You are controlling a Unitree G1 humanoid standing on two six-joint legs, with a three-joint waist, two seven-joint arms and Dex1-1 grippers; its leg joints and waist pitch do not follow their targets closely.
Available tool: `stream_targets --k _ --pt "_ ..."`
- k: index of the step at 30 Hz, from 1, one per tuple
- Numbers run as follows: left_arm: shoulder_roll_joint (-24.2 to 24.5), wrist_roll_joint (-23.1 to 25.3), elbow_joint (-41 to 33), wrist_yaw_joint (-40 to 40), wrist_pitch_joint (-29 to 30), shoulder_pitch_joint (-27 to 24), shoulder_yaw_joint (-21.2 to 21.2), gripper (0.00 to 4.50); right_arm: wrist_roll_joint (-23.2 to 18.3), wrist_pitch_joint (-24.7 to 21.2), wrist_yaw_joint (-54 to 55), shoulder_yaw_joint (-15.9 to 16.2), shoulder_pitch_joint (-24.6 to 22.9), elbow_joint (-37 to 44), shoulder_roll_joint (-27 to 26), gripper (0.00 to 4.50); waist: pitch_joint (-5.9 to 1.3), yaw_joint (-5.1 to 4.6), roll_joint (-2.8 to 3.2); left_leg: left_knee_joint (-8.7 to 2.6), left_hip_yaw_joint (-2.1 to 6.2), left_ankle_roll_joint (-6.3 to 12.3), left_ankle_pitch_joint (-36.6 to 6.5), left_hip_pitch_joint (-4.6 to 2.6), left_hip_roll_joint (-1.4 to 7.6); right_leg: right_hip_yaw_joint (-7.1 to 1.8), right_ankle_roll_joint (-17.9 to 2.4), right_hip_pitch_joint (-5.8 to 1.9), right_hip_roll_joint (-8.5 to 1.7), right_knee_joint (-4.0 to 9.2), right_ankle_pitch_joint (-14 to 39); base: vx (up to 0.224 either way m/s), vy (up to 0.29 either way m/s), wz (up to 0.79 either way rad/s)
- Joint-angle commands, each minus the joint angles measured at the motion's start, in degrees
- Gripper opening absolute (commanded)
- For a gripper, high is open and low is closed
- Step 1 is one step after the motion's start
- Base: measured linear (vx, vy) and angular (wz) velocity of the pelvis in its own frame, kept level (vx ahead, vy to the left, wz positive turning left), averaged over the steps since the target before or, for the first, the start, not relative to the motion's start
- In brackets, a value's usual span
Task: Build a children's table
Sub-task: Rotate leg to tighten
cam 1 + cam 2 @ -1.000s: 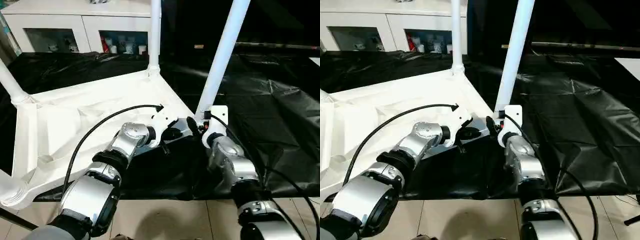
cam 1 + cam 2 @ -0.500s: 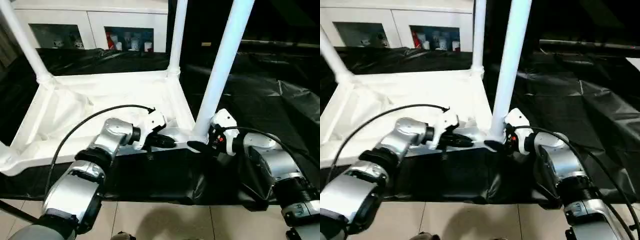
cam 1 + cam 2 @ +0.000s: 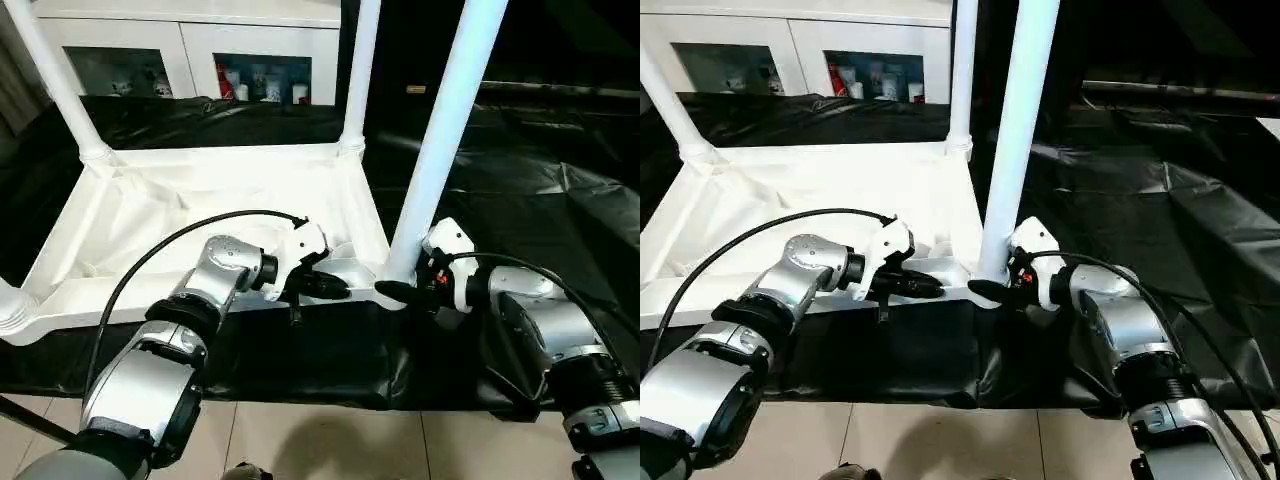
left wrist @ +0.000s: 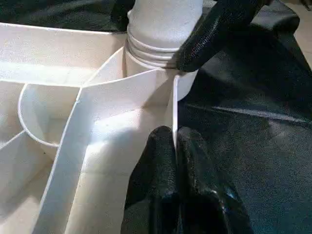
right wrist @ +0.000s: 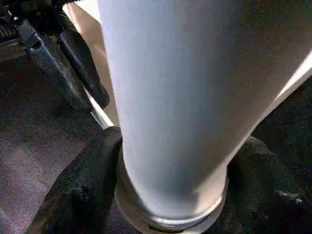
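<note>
Lowest in the head frames, two silver forearms reach up toward the near edge of the overturned tabletop, which lies across the middle left on black sheeting. The left gripper, at centre, has its fingers pressed together on the thin near rim beside the corner socket. Just right of it, the right gripper has its fingers set around the base of the near leg, one on each side, where the leg enters that socket; I cannot tell how firmly they press.

Farther up, a second leg and a third leg stand in the far corners, with a cabinet behind at upper left.

The risk, as I judge it: the near leg leans slightly and its threads look partly exposed, so turning or pushing it could cross-thread it, or drag the tabletop if the rim pinch slips.
</note>
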State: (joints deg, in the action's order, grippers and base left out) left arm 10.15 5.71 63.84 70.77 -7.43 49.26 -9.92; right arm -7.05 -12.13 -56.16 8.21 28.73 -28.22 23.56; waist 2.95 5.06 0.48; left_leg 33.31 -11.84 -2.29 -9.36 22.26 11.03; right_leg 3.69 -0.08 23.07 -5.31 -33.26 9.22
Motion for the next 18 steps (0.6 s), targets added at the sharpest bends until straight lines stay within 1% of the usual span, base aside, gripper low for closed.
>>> stream_targets --k 1,7,8,9,10,11,12,13,14,15,16,17,18 --pt "-1.59 -1.56 -1.35 1.54 -1.00 -0.43 -0.09 0.00 -0.46 0.08 -1.29 1.29 -0.20 0.42 -1.02 2.79 -4.15 0.08 -0.44 -3.43 1.02 4.38 -11.40 -1.52 2.60 -2.00 -15.86 -2.77 -3.40 2.85 7.92 0.000 0.000 0.00" --pt "-1.53 -1.36 -1.25 1.17 -0.99 -0.57 -0.12 0.00 -0.04 0.30 -0.40 1.21 -0.77 0.08 -1.33 2.72 -4.17 0.11 -0.49 -3.41 1.04 4.40 -11.33 -1.53 2.60 -1.97 -15.93 -2.80 -3.42 2.81 7.86 0.000 0.000 0.00" --pt "-1.67 -0.95 -1.05 -0.40 -0.98 -0.56 -0.12 0.00 0.31 0.83 1.71 0.51 -0.95 -1.25 -2.05 2.72 -4.18 0.09 -0.51 -3.38 1.02 4.44 -11.30 -1.50 2.58 -1.98 -15.90 -2.80 -3.40 2.82 7.85 0.000 0.000 0.00" --pt "-2.10 -0.19 -0.39 -4.06 -0.56 -0.32 -0.04 0.00 0.85 1.66 6.84 -1.06 -0.90 -3.67 -3.69 2.71 -4.12 0.02 -0.73 -3.42 1.02 4.31 -11.55 -1.46 2.54 -1.96 -15.73 -2.80 -3.41 2.91 8.65 0.000 0.000 0.00" --pt "-2.35 0.22 -0.02 -6.25 -0.39 -0.16 0.02 0.00 1.05 1.92 9.46 -1.87 -0.86 -4.79 -4.54 2.70 -4.13 -0.09 -0.58 -3.44 1.02 4.01 -11.86 -1.51 2.63 -2.04 -15.73 -2.60 -3.55 2.88 9.13 0.000 0.000 0.00" --pt "-2.62 0.67 0.37 -8.59 -0.21 0.01 0.09 0.00 1.26 2.19 12.22 -2.72 -0.81 -5.96 -5.45 2.70 -4.11 -0.37 -0.58 -3.51 1.12 3.56 -12.36 -1.51 2.66 -2.12 -15.59 -2.38 -3.63 2.93 9.81 0.000 0.000 0.00" --pt "-3.14 1.34 1.13 -12.84 0.13 0.40 0.28 0.00 1.45 2.29 16.80 -4.11 -0.66 -7.60 -7.03 2.70 -3.93 -0.60 -0.68 -3.69 1.27 2.71 -13.65 -1.42 2.40 -2.00 -14.89 -2.56 -3.61 3.29 12.74 0.000 0.000 0.00" --pt "-4.10 1.50 1.89 -17.09 1.17 0.86 0.84 0.00 1.68 1.95 23.03 -5.74 -0.46 -9.08 -9.18 2.70 -3.85 -0.95 -0.62 -3.85 1.32 1.73 -14.80 -1.71 2.46 -2.08 -14.15 -2.27 -3.50 3.50 14.63 0.000 0.000 0.00" --pt "-5.55 1.39 2.61 -22.30 2.33 1.42 1.69 0.00 1.72 1.14 31.09 -7.89 -0.20 -10.47 -12.12 2.70 -3.70 -1.42 -0.49 -4.06 1.43 0.58 -17.00 -1.97 2.39 -2.11 -13.65 -1.98 -3.45 3.81 17.34 0.000 0.000 0.00" --pt "-5.55 1.39 2.61 -22.30 2.33 1.42 1.69 0.00 1.72 1.14 31.09 -7.89 -0.20 -10.47 -12.12 2.70 -3.73 -1.62 -0.60 -4.08 1.50 0.10 -17.53 -1.97 2.29 -2.03 -13.17 -2.07 -3.44 3.92 18.53 0.000 0.000 0.00" --pt "-5.55 1.39 2.61 -22.30 2.33 1.42 1.69 0.00 1.72 1.14 31.09 -7.89 -0.20 -10.47 -12.12 2.70 -3.68 -1.73 -0.74 -4.05 1.51 0.07 -18.37 -2.05 2.16 -2.03 -12.21 -2.09 -3.44 4.32 20.20 0.000 0.000 0.00" --pt "-5.55 1.39 2.61 -22.30 2.33 1.42 1.69 0.00 1.72 1.14 31.09 -7.89 -0.20 -10.47 -12.12 2.70 -3.63 -1.81 -0.67 -4.04 1.47 0.31 -18.79 -2.12 2.13 -2.06 -11.90 -2.01 -3.43 4.47 20.73 0.000 0.000 0.00" --pt "-8.48 1.00 2.95 -27.59 3.69 1.98 2.46 0.00 0.93 -0.62 41.37 -10.74 0.43 -11.76 -17.03 2.70 -3.52 -1.99 -0.45 -4.05 1.43 0.68 -19.52 -2.08 2.14 -2.21 -11.49 -1.84 -3.47 4.70 21.56 0.000 0.000 0.00"
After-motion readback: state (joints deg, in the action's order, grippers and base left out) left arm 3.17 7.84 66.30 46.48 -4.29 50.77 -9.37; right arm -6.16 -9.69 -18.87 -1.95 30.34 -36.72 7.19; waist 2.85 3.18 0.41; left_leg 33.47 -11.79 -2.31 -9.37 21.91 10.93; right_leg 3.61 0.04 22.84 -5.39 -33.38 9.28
